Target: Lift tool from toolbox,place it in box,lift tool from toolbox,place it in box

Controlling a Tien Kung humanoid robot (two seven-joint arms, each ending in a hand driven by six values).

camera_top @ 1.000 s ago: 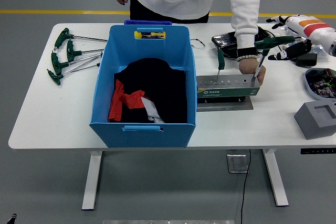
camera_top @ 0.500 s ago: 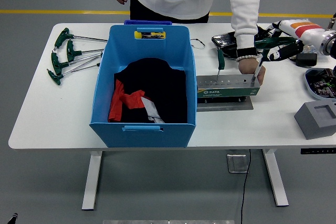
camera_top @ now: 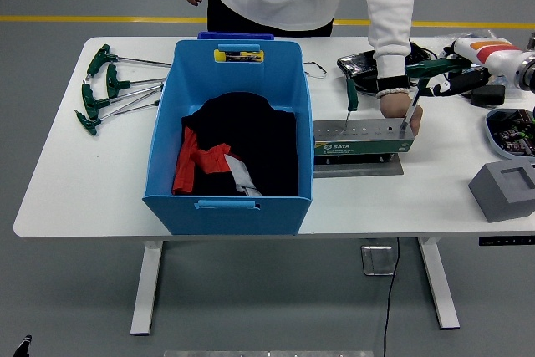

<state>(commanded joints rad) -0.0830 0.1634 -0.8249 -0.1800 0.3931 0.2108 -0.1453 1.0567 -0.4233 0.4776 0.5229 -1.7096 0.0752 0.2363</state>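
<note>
White table (camera_top: 84, 181) on grey floor; right hand (camera_top: 456, 81) grips green-handled tool (camera_top: 435, 65).

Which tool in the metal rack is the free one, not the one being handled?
Start at the big blue box mid-table; touching its right side is the grey metal tool rack. The free T-handle wrench stands upright at the rack's left end, nearest the box. Its green handle stands alone, whereas the wrench at the right end is beside the person's hand.
</note>
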